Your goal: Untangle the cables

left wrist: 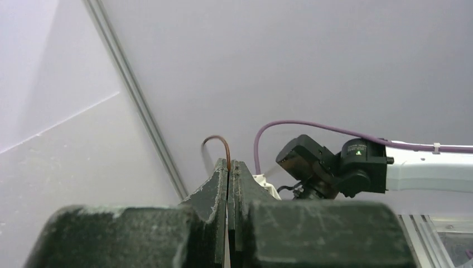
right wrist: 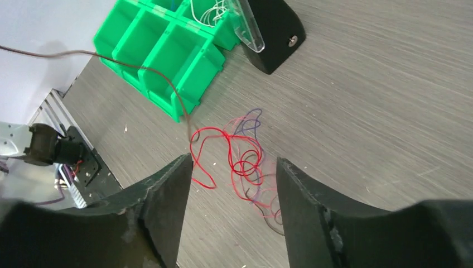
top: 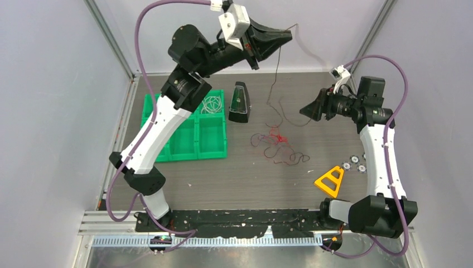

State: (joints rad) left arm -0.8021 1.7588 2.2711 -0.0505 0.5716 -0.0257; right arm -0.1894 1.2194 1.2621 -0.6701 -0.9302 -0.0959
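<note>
The left gripper [left wrist: 228, 167], raised high, pinches one thin brown cable [left wrist: 221, 139]. The right gripper [right wrist: 234, 162] gapes empty, facing the red tangle [top: 277, 135].

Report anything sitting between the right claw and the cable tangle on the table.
Nothing visible. The right claw hangs open, aimed at the tangle, clear air between them. One dark strand runs up to the shut left claw, beside the approach; the green bin stands well aside.
</note>
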